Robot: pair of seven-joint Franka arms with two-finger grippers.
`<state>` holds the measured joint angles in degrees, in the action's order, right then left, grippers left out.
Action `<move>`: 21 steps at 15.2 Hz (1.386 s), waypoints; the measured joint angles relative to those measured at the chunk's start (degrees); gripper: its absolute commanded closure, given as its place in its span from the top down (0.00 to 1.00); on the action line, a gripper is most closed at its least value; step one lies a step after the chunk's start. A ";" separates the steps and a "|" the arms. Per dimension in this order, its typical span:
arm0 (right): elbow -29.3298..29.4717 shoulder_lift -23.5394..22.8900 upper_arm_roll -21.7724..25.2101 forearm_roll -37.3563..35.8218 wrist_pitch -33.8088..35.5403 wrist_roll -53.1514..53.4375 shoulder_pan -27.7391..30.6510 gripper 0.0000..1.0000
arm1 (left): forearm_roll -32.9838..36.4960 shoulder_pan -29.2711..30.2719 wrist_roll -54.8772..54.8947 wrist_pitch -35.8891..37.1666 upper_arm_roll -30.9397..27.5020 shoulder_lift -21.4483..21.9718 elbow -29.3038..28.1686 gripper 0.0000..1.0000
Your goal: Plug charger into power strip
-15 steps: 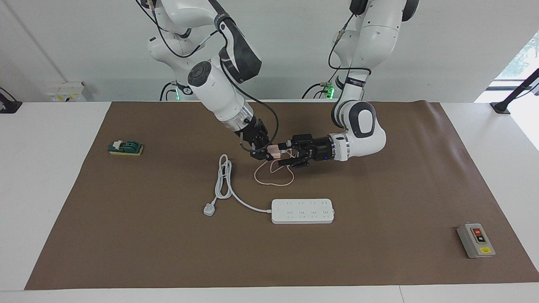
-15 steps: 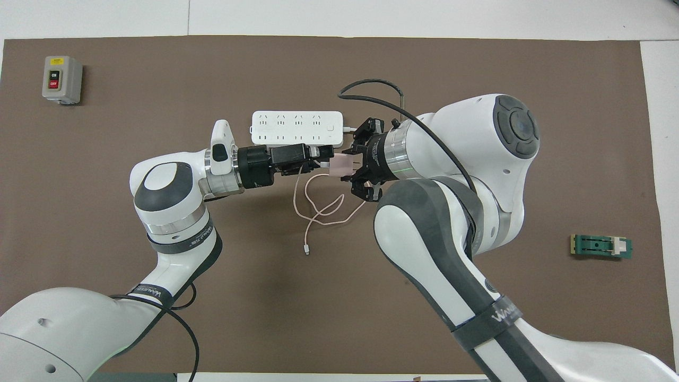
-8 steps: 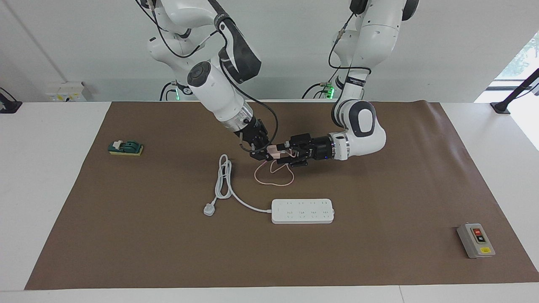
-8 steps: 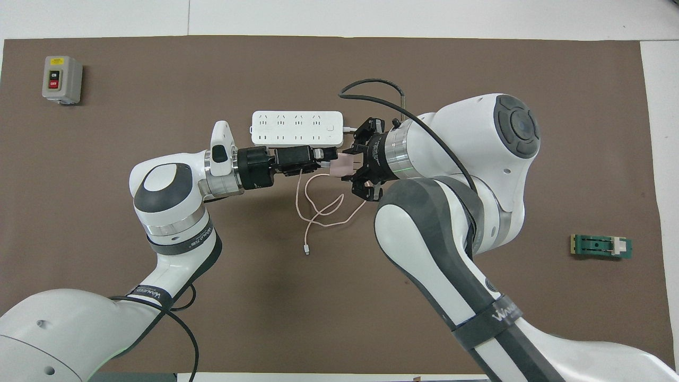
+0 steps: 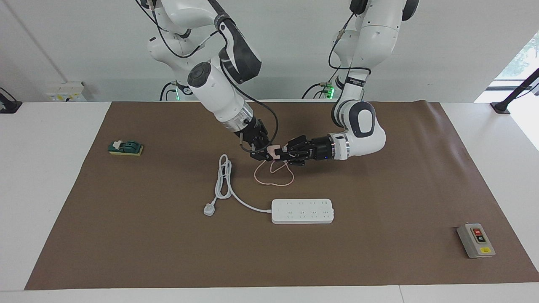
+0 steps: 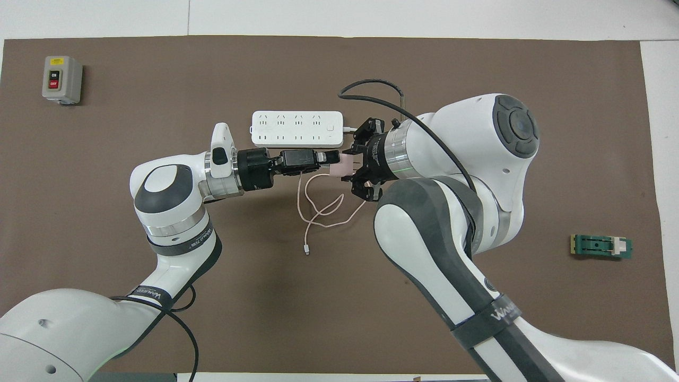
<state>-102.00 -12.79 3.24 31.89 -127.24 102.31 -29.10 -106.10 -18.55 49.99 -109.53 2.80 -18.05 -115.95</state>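
Switch box: grey, red and black buttons, on the brown mat.
Green block: on a yellow base, same mat.

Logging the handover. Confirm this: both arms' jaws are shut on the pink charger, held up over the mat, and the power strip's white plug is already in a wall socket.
Not the plug: the facing view shows it lying loose on the mat, beside the power strip. The rest holds: left gripper and right gripper both clamp the charger.
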 measured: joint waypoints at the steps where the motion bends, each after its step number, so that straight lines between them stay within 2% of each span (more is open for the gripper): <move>1: 0.00 0.00 0.00 0.00 0.00 0.00 0.00 0.97 | 0.00 0.00 0.00 0.00 0.00 0.00 0.00 0.00; 2: 0.00 0.00 0.00 0.00 0.00 0.00 0.00 1.00 | 0.00 0.00 0.01 0.00 0.00 0.00 0.00 0.00; 6: 0.00 -0.04 0.23 0.00 -0.01 0.00 0.30 1.00 | 0.73 0.61 0.41 0.07 -0.53 0.01 0.02 0.00; 11: 0.11 -0.01 0.61 -0.27 0.38 -2.14 2.34 1.00 | 9.69 4.89 -3.00 0.61 -0.87 1.18 0.40 0.00; 14: 0.33 0.45 0.67 -2.65 3.04 -9.35 4.63 1.00 | 18.51 5.30 -12.08 0.57 -1.45 3.44 2.38 0.00; 19: 0.91 3.17 0.74 -11.05 11.41 -23.90 8.63 1.00 | 39.21 5.40 -33.57 0.77 -3.72 7.10 8.95 0.00; 21: 0.93 4.37 0.79 -12.35 14.28 -28.29 10.55 1.00 | 46.55 5.39 -42.72 2.64 -3.84 8.13 12.07 0.00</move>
<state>-101.07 -8.42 4.03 19.54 -112.97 74.01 -18.55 -59.55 -13.16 7.28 -106.89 -1.04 -9.92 -103.88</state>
